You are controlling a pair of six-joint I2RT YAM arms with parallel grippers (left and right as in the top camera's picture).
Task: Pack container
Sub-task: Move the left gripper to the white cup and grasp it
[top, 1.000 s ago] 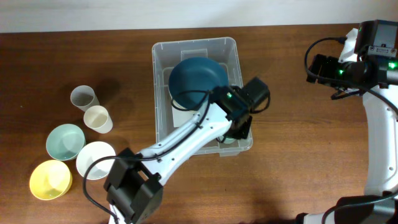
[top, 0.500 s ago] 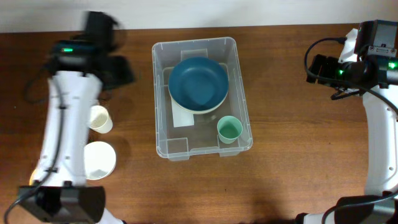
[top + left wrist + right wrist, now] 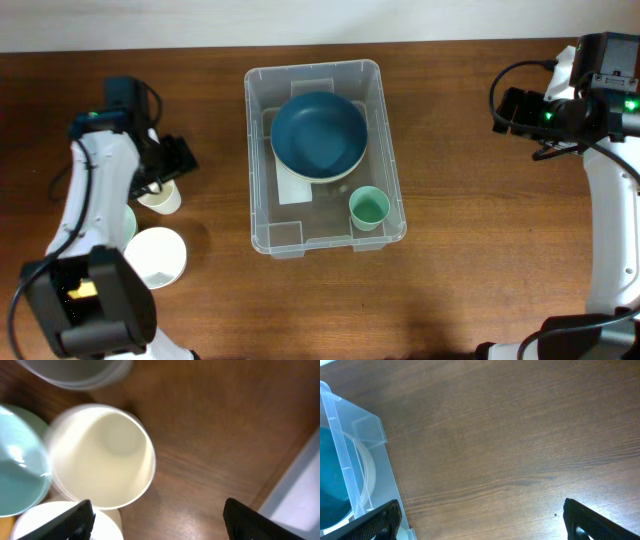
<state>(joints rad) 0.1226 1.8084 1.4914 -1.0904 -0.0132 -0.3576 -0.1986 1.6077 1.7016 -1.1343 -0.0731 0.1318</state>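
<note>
From overhead, my left arm runs up the left side of the frame and bends back toward the middle. My left gripper [image 3: 172, 163] hangs over the cream cup [image 3: 160, 195], which stands on the wooden table [image 3: 470, 260]. A white bowl [image 3: 155, 255] sits just below that cup, and a pale green bowl [image 3: 127, 222] shows only a sliver beside my forearm. The container [image 3: 262, 215] lies in the upper middle of the frame, well apart from both of my grippers. Inside it a dark blue bowl [image 3: 320, 135] fills the upper half and a green cup [image 3: 369, 208] stands upright in the lower right corner. The white label [image 3: 293, 188] on its base is half covered by the blue bowl and too small to read. My right arm rises along the right edge, with my right gripper [image 3: 518, 108] at the upper right.

In my left wrist view, the left gripper's fingers [image 3: 75, 520] sit wide apart at the bottom corners with nothing between them. The cream cup lies left of centre, mouth toward me. The pale green bowl is at the left edge, a grey cup [image 3: 75, 370] at the top, and the container's wall at the lower right.

In my right wrist view, my fingers [image 3: 370, 522] are likewise spread and empty above bare wood, and a corner of the container shows at the left.
</note>
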